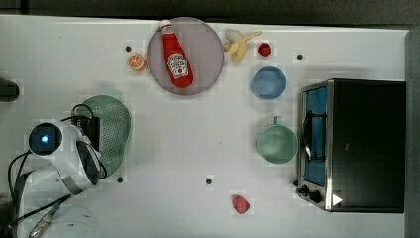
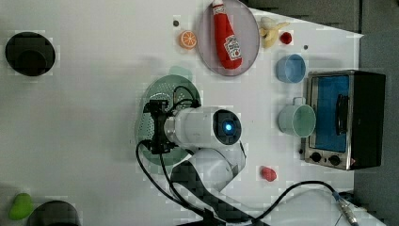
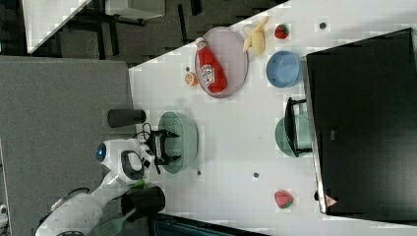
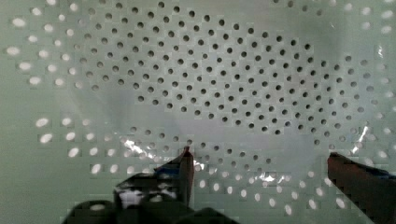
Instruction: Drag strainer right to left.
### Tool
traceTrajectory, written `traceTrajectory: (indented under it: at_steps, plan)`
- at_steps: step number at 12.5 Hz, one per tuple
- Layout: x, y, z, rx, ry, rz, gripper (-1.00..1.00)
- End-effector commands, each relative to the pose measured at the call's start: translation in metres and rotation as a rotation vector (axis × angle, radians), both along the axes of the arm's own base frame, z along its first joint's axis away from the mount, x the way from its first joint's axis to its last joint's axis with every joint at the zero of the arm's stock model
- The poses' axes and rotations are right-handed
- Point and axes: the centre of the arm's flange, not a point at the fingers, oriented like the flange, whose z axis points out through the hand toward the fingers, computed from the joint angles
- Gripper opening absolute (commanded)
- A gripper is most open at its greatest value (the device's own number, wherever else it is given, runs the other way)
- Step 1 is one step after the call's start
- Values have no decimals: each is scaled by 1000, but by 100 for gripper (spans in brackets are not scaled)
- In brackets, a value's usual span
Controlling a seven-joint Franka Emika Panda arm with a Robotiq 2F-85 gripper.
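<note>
One pale mint-green perforated plastic strainer point(image 1: 115, 130) at top view's left on white desk point(image 1: 198, 139); my pincer point(image 4: 257, 163) spread open inside it.

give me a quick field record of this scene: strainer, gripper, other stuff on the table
strainer: mint-green strainer, at the top view's left end of the table
gripper: gripper inside the strainer bowl, fingers apart
grasp: nothing between the fingers
plate: grey plate with a ketchup bottle lying on it
fruit: orange slice, banana, two strawberries
cups: blue bowl, green mug
oven: toaster oven at the top view's right
</note>
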Motion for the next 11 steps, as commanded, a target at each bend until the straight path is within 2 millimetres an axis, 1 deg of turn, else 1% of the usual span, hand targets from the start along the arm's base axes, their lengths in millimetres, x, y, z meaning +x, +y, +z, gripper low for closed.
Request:
traceTrajectory:
  at_steps: [1,2,3,4,5,6,7,9,10,11]
  plan:
    - [-1,40,17,48,-17,-7,100]
    - [0,40,18,46,-23,-1,100]
    - [4,38,25,42,-43,24,100]
    - [11,32,38,34,-71,76,100]
    - [17,22,53,10,-79,150,100]
    - [26,9,76,-12,-93,240,100]
    - [38,-8,102,-30,-100,305,100]
    - [63,-53,170,-45,-118,384,100]
    - [72,-82,206,-48,-120,421,100]
    - [80,-116,242,-47,-122,457,100]
